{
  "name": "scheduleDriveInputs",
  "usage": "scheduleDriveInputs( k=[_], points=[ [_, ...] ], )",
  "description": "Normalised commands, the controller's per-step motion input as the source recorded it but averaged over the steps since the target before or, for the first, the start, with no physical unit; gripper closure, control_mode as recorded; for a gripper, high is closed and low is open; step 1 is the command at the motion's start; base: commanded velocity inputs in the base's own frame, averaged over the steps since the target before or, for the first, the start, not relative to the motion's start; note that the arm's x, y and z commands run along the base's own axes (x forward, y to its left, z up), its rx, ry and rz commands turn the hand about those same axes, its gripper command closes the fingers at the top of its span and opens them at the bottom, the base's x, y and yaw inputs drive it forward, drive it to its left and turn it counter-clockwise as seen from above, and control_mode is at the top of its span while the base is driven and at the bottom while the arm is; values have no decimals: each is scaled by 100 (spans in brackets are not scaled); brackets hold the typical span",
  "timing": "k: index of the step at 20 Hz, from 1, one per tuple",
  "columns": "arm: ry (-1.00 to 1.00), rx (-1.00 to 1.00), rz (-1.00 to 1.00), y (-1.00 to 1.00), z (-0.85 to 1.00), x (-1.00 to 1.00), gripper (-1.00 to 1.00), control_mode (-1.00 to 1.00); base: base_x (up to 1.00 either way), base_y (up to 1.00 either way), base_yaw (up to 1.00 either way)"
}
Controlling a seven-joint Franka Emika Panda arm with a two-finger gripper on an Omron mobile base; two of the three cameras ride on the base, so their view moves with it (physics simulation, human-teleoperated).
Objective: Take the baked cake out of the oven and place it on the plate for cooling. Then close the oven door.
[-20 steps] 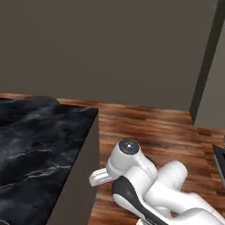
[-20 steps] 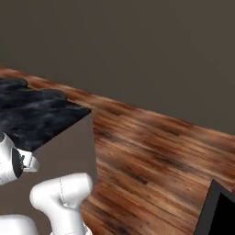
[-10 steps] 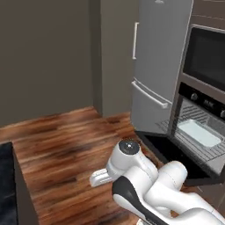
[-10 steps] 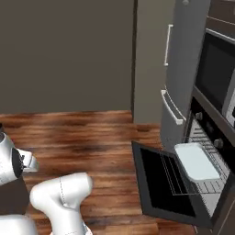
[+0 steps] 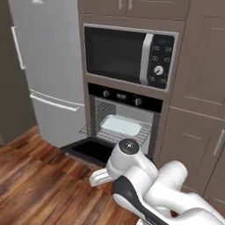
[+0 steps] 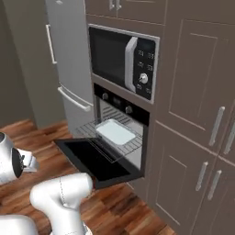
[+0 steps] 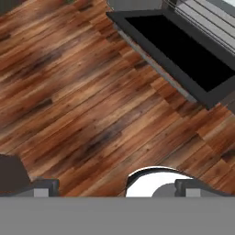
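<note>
The pale, flat baked cake (image 5: pixel 119 125) still sat on the grey wire rack (image 6: pixel 104 137) inside the black wall oven (image 5: pixel 124 121), and the shiny black glass oven door (image 6: pixel 96 160) hung open over the brown wood floor (image 7: pixel 82 101). Nothing was done yet. The gripper (image 7: pixel 114 187) was wide open, holding nothing, pointing at the floor.

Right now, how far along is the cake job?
Done: the oven door hangs open and the rack is pulled out. In hand: nothing; the gripper is open above the wood floor, short of the door. Left: lift the white cake pan from the oven rack, set it on a plate, close the door.
</note>
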Motion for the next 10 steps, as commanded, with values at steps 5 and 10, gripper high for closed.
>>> scheduleDriveInputs(
  k=[5, 10],
  points=[
    [0, 0, 0, 0, 0, 0, -100, 100, 10, 16, -83],
    [0, 0, 0, 0, 0, 0, -100, 100, 25, 24, -48]
  ],
)
